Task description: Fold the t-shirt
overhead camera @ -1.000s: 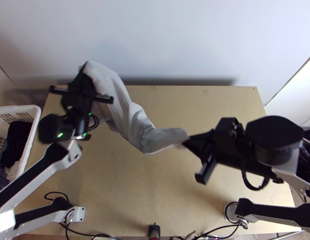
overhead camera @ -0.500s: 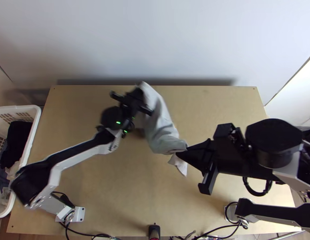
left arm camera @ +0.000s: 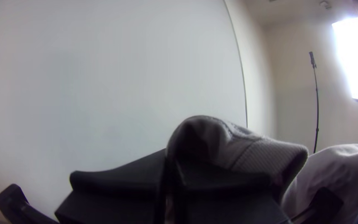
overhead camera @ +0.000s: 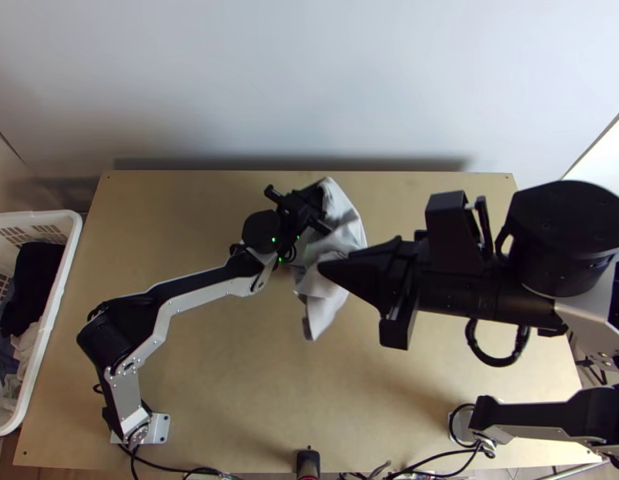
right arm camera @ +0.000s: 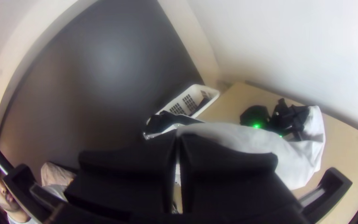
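Observation:
The light grey t-shirt (overhead camera: pixel 324 294) hangs bunched between the two grippers over the table's middle. My left gripper (overhead camera: pixel 319 196) is at its upper part, and in the left wrist view that gripper (left arm camera: pixel 171 166) is shut on a ribbed edge of the shirt (left arm camera: pixel 262 155). Nearer the camera, my right gripper (overhead camera: pixel 325 268) covers part of the cloth. Seen from its own wrist, the right gripper (right arm camera: pixel 179 143) has its fingers together on the shirt (right arm camera: pixel 249 143), which drapes across to the left gripper. Much of the shirt is hidden behind the grippers.
A white basket (overhead camera: pixel 49 312) with dark and pale cloths stands at the table's left edge. Bare wood of the table (overhead camera: pixel 221 376) shows in front of the shirt. The pale wall (overhead camera: pixel 309 80) rises behind the far edge.
My left gripper has moved right and somewhat nearer, toward the right one. The right gripper has shifted left and slightly up the picture. The shirt, stretched out before, now hangs more gathered.

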Robot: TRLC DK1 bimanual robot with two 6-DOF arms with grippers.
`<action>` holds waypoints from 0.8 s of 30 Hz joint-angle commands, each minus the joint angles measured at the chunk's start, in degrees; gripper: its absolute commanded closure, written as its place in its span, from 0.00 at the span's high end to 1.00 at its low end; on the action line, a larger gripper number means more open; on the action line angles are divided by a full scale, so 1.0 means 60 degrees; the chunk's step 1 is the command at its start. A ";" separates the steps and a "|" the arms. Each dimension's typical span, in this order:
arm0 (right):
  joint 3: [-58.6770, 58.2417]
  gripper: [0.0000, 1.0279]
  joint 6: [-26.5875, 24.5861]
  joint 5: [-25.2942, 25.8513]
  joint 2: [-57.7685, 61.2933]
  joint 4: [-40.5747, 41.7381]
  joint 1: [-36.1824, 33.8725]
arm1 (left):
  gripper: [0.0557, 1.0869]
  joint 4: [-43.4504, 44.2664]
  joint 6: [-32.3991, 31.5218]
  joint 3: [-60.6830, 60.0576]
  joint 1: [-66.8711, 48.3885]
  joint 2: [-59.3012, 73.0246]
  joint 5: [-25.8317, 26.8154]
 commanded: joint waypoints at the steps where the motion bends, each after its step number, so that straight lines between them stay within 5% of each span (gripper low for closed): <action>1: 0.0723 0.03 0.0305 -0.0019 0.0776 0.0449 0.0035 | 1.00 0.0014 -0.0080 0.0700 0.0106 0.0601 0.0095; 5: 0.0796 0.03 -0.0032 0.0435 0.0849 0.0991 -0.0331 | 0.96 0.0000 0.0418 0.0172 0.0047 0.0792 0.0095; 14: 0.1499 0.03 -0.0501 0.0582 0.1025 0.2808 -0.3436 | 0.96 0.0014 0.1297 -0.3563 -0.0480 -0.2123 0.1062; 24: 0.1485 0.02 -0.0486 0.0831 0.0688 0.2676 -0.3685 | 0.96 0.0014 0.2102 -0.5482 0.1043 -0.3969 0.1091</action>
